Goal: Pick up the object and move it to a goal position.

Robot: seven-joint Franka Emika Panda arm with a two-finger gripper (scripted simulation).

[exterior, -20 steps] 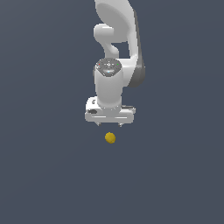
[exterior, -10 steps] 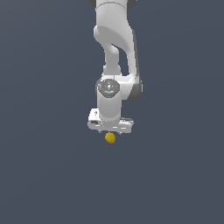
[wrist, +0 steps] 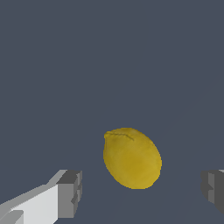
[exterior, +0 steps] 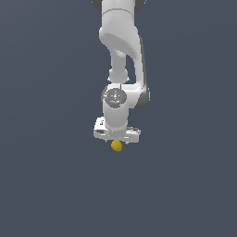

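Note:
The object is a small, smooth, mustard-yellow lemon (exterior: 116,146), slightly egg-shaped, lying on the flat dark grey surface. In the exterior view the white gripper (exterior: 116,140) hangs straight above it, its hand almost touching the lemon's top. In the wrist view the lemon (wrist: 131,158) sits between the two grey fingertips (wrist: 70,193), with clear gaps on both sides. The gripper (wrist: 142,190) is open and holds nothing. The fingertips just show below the hand in the exterior view.
The white arm (exterior: 121,51) rises straight up from the hand to the top edge of the exterior view. The dark grey surface (exterior: 46,185) stretches in every direction around the lemon.
The arm has come straight down: the hand was well above the lemon a second ago and now sits just over it, fingers straddling it. The lemon has not moved.

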